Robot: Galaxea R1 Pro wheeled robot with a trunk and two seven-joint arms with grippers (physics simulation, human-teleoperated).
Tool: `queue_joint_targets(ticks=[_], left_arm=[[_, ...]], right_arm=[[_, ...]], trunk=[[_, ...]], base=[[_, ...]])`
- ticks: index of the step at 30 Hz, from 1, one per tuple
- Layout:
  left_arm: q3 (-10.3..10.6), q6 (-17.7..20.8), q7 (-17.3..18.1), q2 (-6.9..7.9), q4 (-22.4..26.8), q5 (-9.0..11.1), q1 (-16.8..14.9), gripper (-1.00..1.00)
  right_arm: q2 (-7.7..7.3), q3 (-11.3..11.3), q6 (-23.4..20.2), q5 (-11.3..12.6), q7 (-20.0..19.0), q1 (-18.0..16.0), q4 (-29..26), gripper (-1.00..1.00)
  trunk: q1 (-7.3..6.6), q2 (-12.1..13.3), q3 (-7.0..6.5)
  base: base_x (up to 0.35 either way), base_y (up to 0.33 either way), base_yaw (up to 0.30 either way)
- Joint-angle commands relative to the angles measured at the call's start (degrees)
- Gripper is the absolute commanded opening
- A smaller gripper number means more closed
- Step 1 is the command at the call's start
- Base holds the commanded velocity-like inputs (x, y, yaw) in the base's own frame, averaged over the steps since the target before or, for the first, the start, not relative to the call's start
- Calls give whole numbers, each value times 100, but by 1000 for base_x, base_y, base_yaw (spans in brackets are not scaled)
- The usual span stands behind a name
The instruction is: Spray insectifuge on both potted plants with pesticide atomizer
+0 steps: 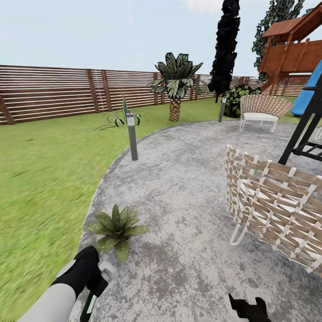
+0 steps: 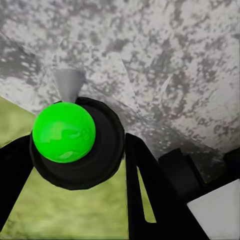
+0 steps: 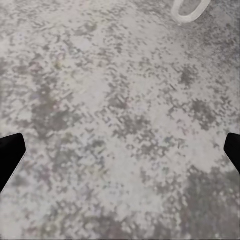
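Left claw (image 1: 99, 281) clamped on slim dark-green atomizer (image 1: 89, 305), pale spray head just short of olive rosette plant (image 1: 117, 227), ready for your spray. Right claw (image 3: 120, 150) spread, idle above grey paving (image 1: 188, 201).

The paving (image 1: 188, 201) is mottled grey, speckled light and dark. The lawn (image 1: 40, 170) is bright green. The fence (image 1: 58, 91) is brown in horizontal slats. 1 potted plant (image 1: 117, 228) has olive-green leaves with paler edges. The chairs (image 1: 277, 210) are beige weave on white frames. The left end effector (image 1: 96, 281) is black on a pale grey arm; the atomizer (image 1: 91, 302) is dark green with a white label.
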State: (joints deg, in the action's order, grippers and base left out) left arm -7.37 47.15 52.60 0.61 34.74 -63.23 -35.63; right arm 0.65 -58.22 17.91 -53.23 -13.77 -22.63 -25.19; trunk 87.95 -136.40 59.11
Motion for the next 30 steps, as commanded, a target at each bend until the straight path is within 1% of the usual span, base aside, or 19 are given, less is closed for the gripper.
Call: queue_joint_targets(ticks=[1,2,3,4,5,7,10,11,13,15,17,18,19,20,21,22,23,28,30], left_arm=[[-25,13,55,31,19,42,27,-100],[-26,8,54,45,28,122,37,-100],[-27,-30,52,57,35,275,46,-100],[-27,-100,49,62,37,361,48,-100],[-27,-361,44,67,35,473,53,-100],[-27,-775,41,70,-16,535,55,-100],[-23,-1082,40,70,-44,560,56,-100],[-20,-1205,40,70,-49,569,56,-100],[-22,-1483,40,65,-48,578,56,-100],[-26,-1768,40,62,-47,587,56,-100],[-27,-1886,46,62,-46,596,56,-100],[-27,-2001,47,62,-46,598,56,-100],[-24,-2135,48,62,-46,599,56,-100],[-25,-2433,48,59,-50,604,56,-100],[-24,-2812,58,55,-53,608,56,-100],[-22,-2894,64,54,-54,609,56,-100],[-19,-2976,71,53,-54,609,56,-100],[54,-3185,92,34,-61,577,56,-100],[72,-3211,92,22,-63,547,52,-100]], right_arm=[[6,-46,20,-29,-47,-5,-12,100],[9,-43,20,-29,-47,-5,-12,100],[11,-46,20,-29,-47,-6,-12,100],[11,-47,20,-29,-47,-6,-12,100],[11,-45,20,-33,-49,-8,-5,100],[13,-39,18,-37,-54,-5,-4,100],[23,-8,12,-40,-74,-7,-3,100],[28,101,12,-67,-89,-11,-5,100],[25,533,17,-112,-138,-12,-27,100],[24,1186,19,-126,-175,-19,-46,100],[23,1717,17,-130,-191,-24,-47,100],[23,1941,14,-128,-219,-48,-47,100],[23,2078,13,-130,-264,-81,-47,100],[23,2298,12,-128,-390,-166,-49,100],[23,2535,6,-128,-634,-351,-54,100],[23,2579,4,-127,-748,-429,-54,100],[23,2621,-1,-131,-1011,-533,-53,100],[29,2673,2,-143,-2526,-924,-61,100],[31,2719,5,-144,-2726,-1052,-51,100]], trunk=[[-1,-2,5],[-1,-2,5],[-1,-2,5],[-1,-2,5],[-1,-2,5],[-1,-2,5],[-1,-2,5],[-1,-2,5],[-1,-2,5],[-1,-2,5],[-1,-2,5],[-1,-2,5],[-1,-2,5],[-1,-2,5],[-1,-2,5],[-1,-2,5],[-1,-2,5],[-1,-2,5],[-1,-2,5]], base=[[1,-1,42],[1,0,27],[0,0,14],[0,0,9],[0,0,4],[-8,0,1],[-152,0,0],[-304,0,0],[-324,0,0],[-322,0,0],[-153,0,0],[-53,0,0],[-34,0,0],[-17,0,0],[-6,0,0],[-4,0,0],[-2,0,0],[0,0,0],[0,0,0]])
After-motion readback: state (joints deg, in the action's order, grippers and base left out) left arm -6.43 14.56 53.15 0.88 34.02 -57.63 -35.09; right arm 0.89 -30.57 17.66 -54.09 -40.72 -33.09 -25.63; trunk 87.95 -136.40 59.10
